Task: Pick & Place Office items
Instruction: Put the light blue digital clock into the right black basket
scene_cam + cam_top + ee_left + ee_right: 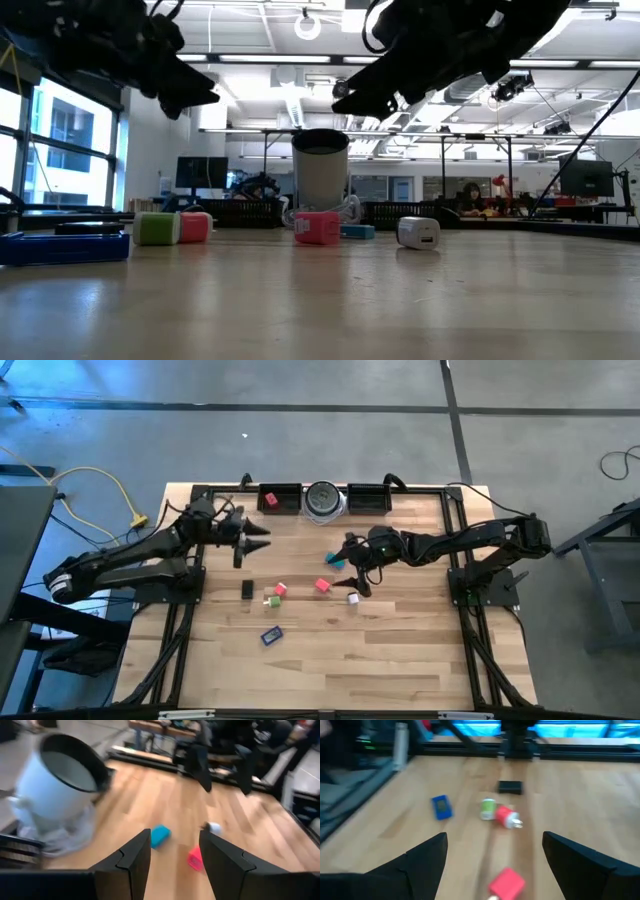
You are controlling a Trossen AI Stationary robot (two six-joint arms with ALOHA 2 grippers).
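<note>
Worktop (330, 660) holds the office items loose in its middle. Nearest the front edge: blue flat piece (271, 635), alone. Farther back, a cluster: green cube (271, 601) touching red block (281, 589), black bar (247, 590) just to their left, pink block (322, 585) and white bit (352, 598) to the right. Teal block (336, 561) lies beyond those.

Right hand (352, 565) hangs above the worktop w/ fingers wide apart, nothing betw. them; pink block and white bit sit just below/beside it, teal block close by its tip.

Left hand (262, 538) is raised over the left-rear worktop, fingers apart, empty; black bar lies nearest to it, well apart from the tips.

White cup (323, 500) stands at the back edge betw. two black trays (280, 497).
</note>
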